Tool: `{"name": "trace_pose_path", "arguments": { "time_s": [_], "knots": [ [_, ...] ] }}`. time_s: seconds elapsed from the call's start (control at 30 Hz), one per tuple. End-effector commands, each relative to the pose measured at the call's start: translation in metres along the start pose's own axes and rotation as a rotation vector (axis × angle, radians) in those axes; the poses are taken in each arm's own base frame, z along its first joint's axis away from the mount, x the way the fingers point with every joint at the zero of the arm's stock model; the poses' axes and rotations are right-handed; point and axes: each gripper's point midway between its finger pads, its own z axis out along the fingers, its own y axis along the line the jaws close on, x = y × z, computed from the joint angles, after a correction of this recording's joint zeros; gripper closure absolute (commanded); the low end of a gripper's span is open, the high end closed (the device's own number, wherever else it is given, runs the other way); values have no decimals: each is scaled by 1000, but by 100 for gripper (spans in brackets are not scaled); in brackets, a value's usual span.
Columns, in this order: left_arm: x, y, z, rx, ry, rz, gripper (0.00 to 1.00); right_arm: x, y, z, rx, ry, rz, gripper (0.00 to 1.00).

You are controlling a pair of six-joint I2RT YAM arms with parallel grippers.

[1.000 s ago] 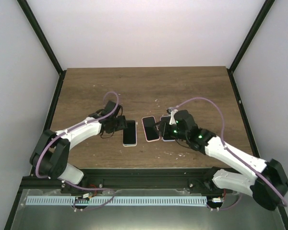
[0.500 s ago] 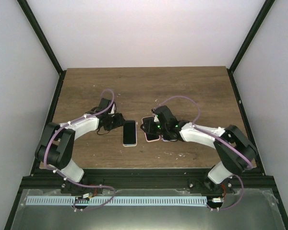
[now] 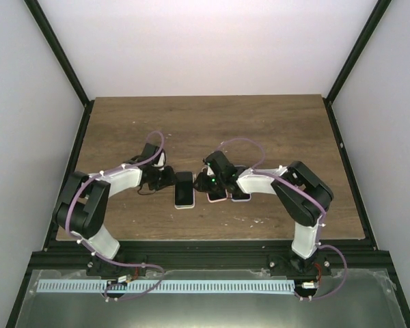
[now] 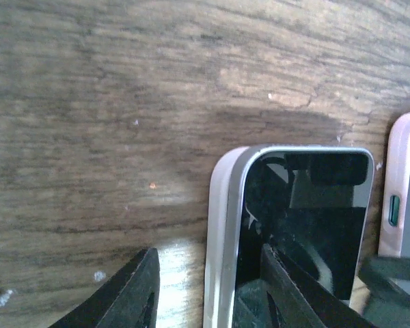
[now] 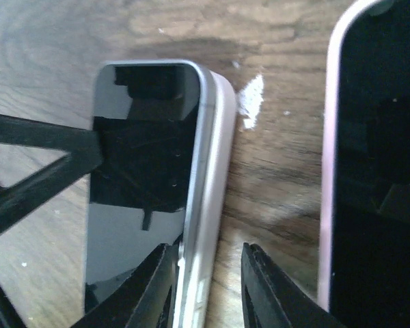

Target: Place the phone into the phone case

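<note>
The phone (image 3: 184, 189), black-screened with a white rim, lies flat on its white case on the wooden table (image 3: 212, 123). My left gripper (image 3: 171, 179) is at its left long edge and my right gripper (image 3: 203, 182) at its right long edge. In the left wrist view the phone (image 4: 301, 219) has one finger (image 4: 126, 294) on the wood and the other over the glass; the gripper (image 4: 208, 273) is open, straddling the rim. In the right wrist view the phone (image 5: 147, 184) is straddled the same way by the open gripper (image 5: 208, 270). The pink phone case (image 3: 216, 186) lies just to the right.
A second dark, pale-rimmed slab (image 3: 240, 191) lies right of the pink case, partly under the right arm. In the right wrist view the pink rim (image 5: 326, 205) is close beside the outer finger. The left gripper's finger (image 5: 41, 178) shows across the phone.
The right arm has swung left from over the pink items to the phone's right edge. The left gripper has crept up to the phone's left edge. Both pairs of jaws have narrowed.
</note>
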Motion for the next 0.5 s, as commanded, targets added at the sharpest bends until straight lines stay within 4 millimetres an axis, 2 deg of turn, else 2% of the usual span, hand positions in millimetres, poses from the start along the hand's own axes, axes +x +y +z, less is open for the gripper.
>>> {"name": "trace_pose_path", "arguments": {
  "time_s": [0.0, 0.1, 0.27, 0.47],
  "knots": [
    [20, 4, -1, 28, 48, -27, 59, 6, 2, 15, -6, 29, -14, 75],
    [29, 4, -2, 45, 67, -41, 61, 15, -6, 22, 16, 52, -8, 82],
    [42, -13, -8, 169, 101, -71, 63, 25, -16, 24, 36, 65, 6, 89],
    [53, -17, -8, 184, 116, -84, 72, 31, -14, 21, 7, 67, 16, 91]
  ]
}}
